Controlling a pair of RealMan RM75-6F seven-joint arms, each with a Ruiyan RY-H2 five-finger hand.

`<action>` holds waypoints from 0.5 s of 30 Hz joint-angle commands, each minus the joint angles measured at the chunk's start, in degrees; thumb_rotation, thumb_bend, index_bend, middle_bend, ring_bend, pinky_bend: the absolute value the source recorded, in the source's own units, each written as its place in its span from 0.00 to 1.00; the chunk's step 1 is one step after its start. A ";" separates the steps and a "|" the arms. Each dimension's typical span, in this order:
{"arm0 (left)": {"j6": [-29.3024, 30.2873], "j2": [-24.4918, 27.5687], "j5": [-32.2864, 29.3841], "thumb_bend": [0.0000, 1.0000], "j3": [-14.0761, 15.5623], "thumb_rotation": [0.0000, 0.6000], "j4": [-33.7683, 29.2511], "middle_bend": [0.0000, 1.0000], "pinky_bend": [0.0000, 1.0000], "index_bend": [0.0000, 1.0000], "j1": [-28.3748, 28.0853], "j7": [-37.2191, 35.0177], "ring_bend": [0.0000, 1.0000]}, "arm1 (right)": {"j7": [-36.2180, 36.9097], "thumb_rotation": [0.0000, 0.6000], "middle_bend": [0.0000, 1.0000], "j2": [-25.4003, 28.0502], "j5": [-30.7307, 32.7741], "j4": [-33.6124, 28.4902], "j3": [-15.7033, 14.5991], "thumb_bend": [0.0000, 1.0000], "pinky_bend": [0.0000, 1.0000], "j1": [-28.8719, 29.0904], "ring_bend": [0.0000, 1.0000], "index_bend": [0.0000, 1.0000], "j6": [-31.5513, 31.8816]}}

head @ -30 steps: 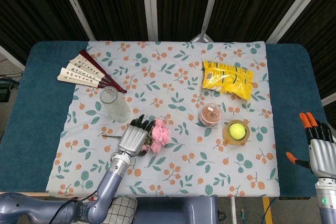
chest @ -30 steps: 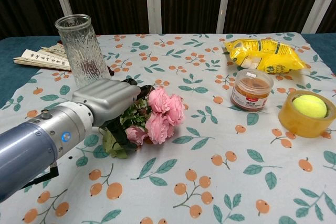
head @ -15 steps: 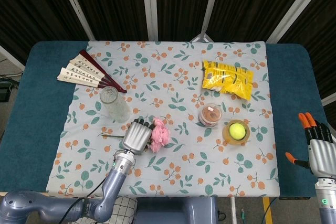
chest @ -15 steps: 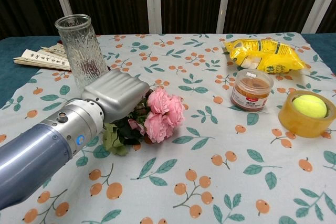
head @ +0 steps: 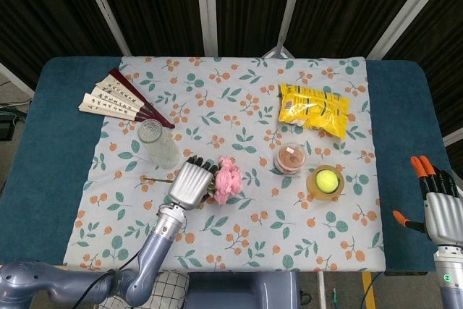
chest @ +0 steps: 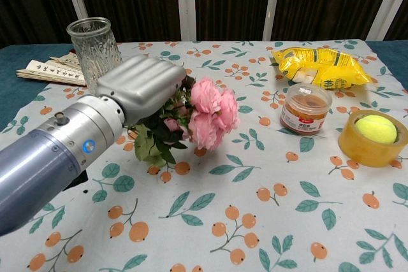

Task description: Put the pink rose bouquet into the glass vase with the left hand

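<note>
Fingers (chest: 167, 76) of left hand (chest: 140, 86) gripping pink rose bouquet (chest: 210, 112), beside glass vase (chest: 94, 48)

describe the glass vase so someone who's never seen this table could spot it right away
On the floral tablecloth, look toward its left side, just below the folded paper fan. The tall clear ribbed glass vase stands upright and empty there, the only see-through container on that side.

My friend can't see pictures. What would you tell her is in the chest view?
The robot's silver left hand holds a pink rose bouquet above a floral tablecloth, beside a clear ribbed glass vase. To the right lie a yellow snack bag, a small red-labelled jar and a tennis ball.
</note>
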 commanded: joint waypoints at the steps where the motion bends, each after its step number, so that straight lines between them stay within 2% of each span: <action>1: 2.43 3.38 4.31 0.34 -2.27 1.00 -5.23 0.50 0.47 0.44 0.28 -4.14 0.38 | -0.30 1.00 0.00 -0.11 0.16 -0.11 0.06 0.15 0.03 0.05 0.00 0.06 -0.03; 7: 3.21 8.73 3.51 0.33 -6.96 1.00 -17.51 0.50 0.47 0.44 0.18 -4.20 0.38 | -0.98 1.00 0.00 -0.43 0.16 -0.25 -0.01 0.15 0.03 0.22 0.00 0.06 -0.18; 12: 2.14 13.49 0.05 0.32 -10.24 1.00 -26.67 0.50 0.47 0.44 -0.46 -1.55 0.38 | -1.65 1.00 0.00 -0.71 0.47 -0.20 0.00 0.15 0.03 0.42 0.00 0.06 -0.56; 15: 2.30 15.51 -2.74 0.32 -13.49 1.00 -30.59 0.50 0.47 0.44 -1.30 -0.21 0.38 | -2.04 1.00 0.00 -0.88 0.54 -0.19 -0.05 0.15 0.03 0.51 0.00 0.06 -0.71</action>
